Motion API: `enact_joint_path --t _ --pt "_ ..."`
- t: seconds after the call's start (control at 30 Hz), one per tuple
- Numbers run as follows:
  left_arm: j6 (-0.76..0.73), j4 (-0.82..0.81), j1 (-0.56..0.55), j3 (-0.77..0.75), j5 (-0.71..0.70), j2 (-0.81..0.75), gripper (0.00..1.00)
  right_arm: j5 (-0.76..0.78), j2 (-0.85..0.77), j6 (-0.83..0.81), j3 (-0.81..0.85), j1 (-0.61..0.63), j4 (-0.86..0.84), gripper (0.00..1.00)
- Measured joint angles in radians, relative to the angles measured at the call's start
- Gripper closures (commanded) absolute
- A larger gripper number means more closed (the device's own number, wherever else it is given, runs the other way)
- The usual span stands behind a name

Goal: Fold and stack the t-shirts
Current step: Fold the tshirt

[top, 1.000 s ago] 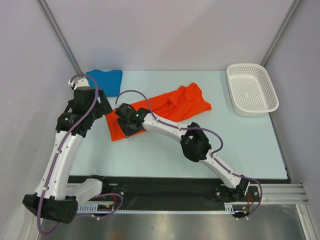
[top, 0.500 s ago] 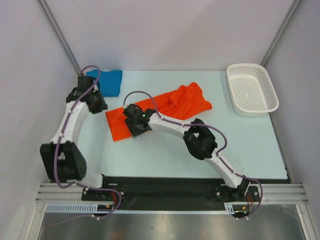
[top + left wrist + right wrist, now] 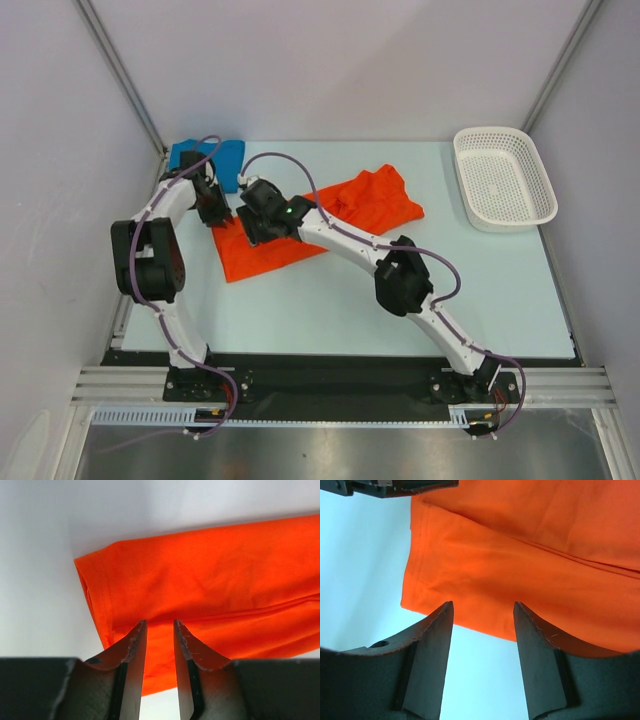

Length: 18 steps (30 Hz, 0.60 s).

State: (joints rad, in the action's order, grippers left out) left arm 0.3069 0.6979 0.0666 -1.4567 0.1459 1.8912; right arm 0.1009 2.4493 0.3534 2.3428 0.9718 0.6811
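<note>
The left end effector (image 3: 156,622) has its fingers drawn close, with only a slim gap between them. It sits at the hemmed end of the orange shirt (image 3: 225,580). Cloth shows behind the gap, but I cannot tell whether any is nipped. The right end effector (image 3: 482,604) is spread wide over the same end's long edge and holds nothing. Only cloth and bare bench (image 3: 330,300) show between its fingers.

From above, both tools meet at the end of the orange shirt (image 3: 370,205) farthest from the basket (image 3: 462,150). The shirt lies left of the basket as a long slanted band. Its far-from-basket half is flat and looks doubled lengthwise, while the end nearer the basket is rumpled. The blue shirt (image 3: 215,160) lies farther from the basket again, at the back corner, as a compact, neat-looking block.

By my reading, the blue shirt is already folded and the orange one is about halfway. The lengthwise fold seems made. What is left is to smooth the bunched end, fold the band crosswise into a packet, and set it on the blue shirt. Nothing is stacked yet.
</note>
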Motion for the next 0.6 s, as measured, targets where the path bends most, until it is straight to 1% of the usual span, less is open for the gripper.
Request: enact_joint_path --t 0.17,0.27,0.4,0.6 --pt "-0.006 -0.002 -0.004 -0.011 -0.008 0.055 0.66 0.021 0.048 -0.007 0.012 0.005 -0.007 0.44" --pt "-0.002 0.001 -0.005 -0.012 -0.04 0.074 0.67 0.035 0.084 -0.016 0.009 0.012 -0.005 0.44" --pt "0.006 0.008 -0.007 0.003 -0.092 0.084 0.66 0.05 0.093 -0.022 -0.043 0.026 -0.006 0.44" --pt "0.007 0.068 -0.034 0.017 -0.162 0.124 0.64 0.061 0.083 -0.023 -0.097 0.032 -0.025 0.44"
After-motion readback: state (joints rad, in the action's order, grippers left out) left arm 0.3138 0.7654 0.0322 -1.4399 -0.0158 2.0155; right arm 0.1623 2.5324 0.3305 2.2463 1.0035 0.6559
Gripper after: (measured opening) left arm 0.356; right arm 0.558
